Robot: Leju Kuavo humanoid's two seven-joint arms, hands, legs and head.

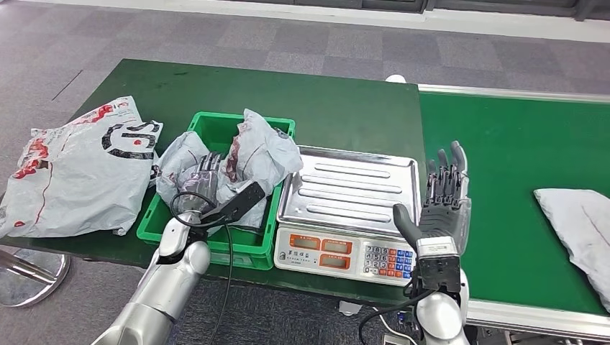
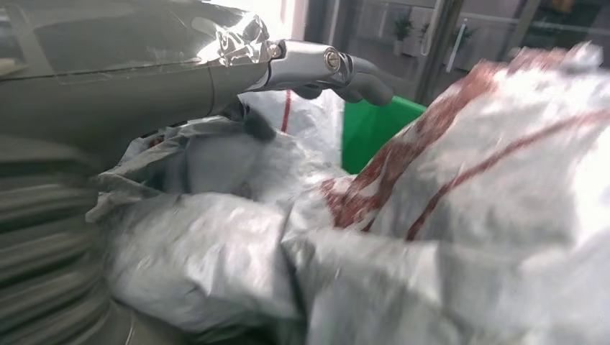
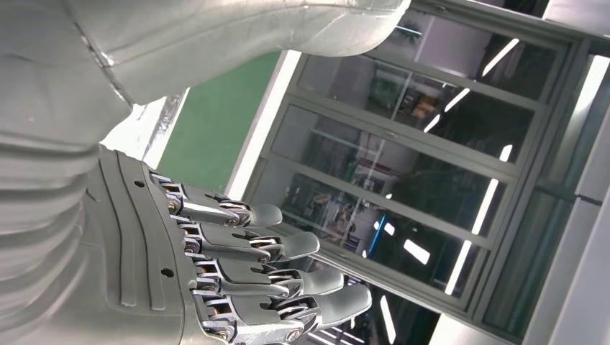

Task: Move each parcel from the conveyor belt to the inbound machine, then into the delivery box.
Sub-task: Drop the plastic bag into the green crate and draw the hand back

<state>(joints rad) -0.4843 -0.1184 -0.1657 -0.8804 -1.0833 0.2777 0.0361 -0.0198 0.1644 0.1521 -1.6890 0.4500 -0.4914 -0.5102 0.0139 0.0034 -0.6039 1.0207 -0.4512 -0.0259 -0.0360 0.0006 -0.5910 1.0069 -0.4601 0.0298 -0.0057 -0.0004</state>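
A crumpled grey parcel (image 1: 259, 154) with red print lies in the green delivery box (image 1: 208, 243). My left hand (image 1: 201, 178) rests on its near side, fingers laid flat; in the left wrist view a finger (image 2: 324, 68) sticks out above the parcel (image 2: 446, 215) without closing on it. The inbound machine, a scale with a bare steel tray (image 1: 349, 190), stands to the right of the box. My right hand (image 1: 444, 194) is upright at the scale's right edge, fingers straight and apart (image 3: 237, 266), holding nothing. Another grey parcel (image 1: 579, 215) lies on the green conveyor belt (image 1: 503, 144) at the far right.
A large grey parcel with red and black print (image 1: 79, 172) lies on the dark green table to the left of the box. A black cable runs down from my left wrist. A round metal stool base (image 1: 29, 269) stands on the floor at the lower left.
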